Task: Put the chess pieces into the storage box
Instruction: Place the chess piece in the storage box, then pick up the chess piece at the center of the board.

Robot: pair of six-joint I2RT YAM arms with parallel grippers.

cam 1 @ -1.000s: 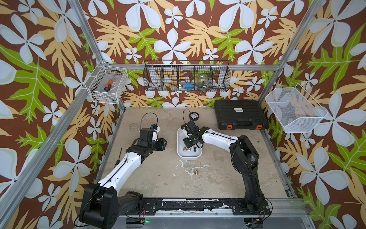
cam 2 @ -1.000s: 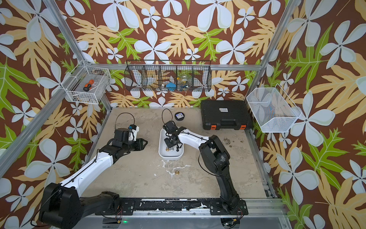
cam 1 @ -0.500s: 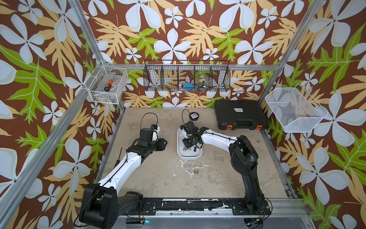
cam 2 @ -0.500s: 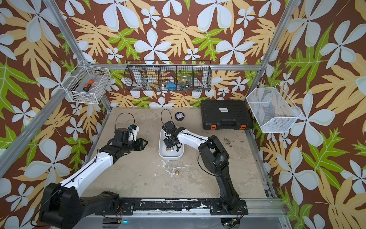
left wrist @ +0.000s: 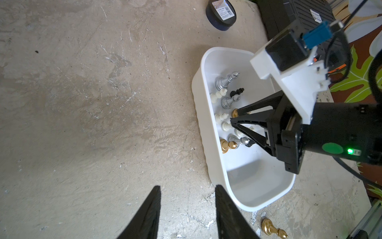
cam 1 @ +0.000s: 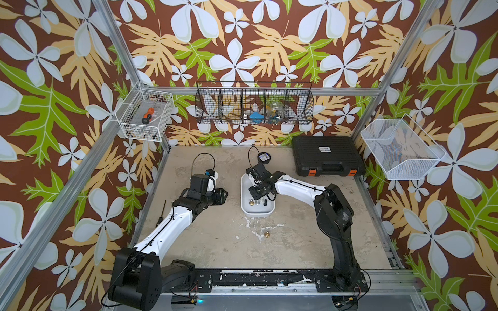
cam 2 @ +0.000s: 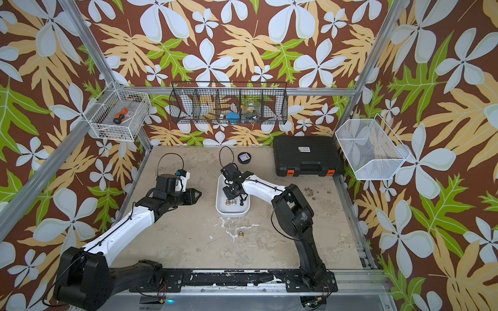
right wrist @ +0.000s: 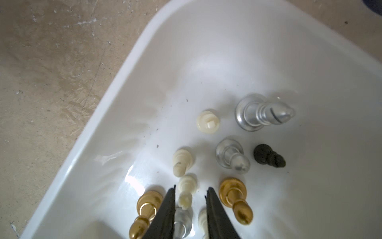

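Note:
The white storage box (cam 1: 257, 214) (cam 2: 231, 212) sits mid-table and holds several chess pieces: gold, cream, a black pawn (right wrist: 268, 158) and a silver bishop (right wrist: 260, 112). My right gripper (right wrist: 191, 188) (left wrist: 234, 115) (cam 1: 260, 192) reaches down into the box, jaws apart. A cream piece (right wrist: 187, 183) stands on the box floor between them, with a gap on each side. One gold piece (cam 1: 266, 234) (left wrist: 272, 228) lies on the table in front of the box. My left gripper (left wrist: 187, 186) (cam 1: 223, 194) hovers open and empty, left of the box.
A black hard case with orange latches (cam 1: 327, 159) lies at the back right. A black round puck with a label (cam 1: 263, 157) (left wrist: 221, 15) sits just behind the box. White wire baskets (cam 1: 147, 118) (cam 1: 401, 150) and a black wire rack (cam 1: 254, 103) hang on the walls.
The right gripper's jaws have spread apart inside the box, freeing the cream piece. The left arm has not moved.

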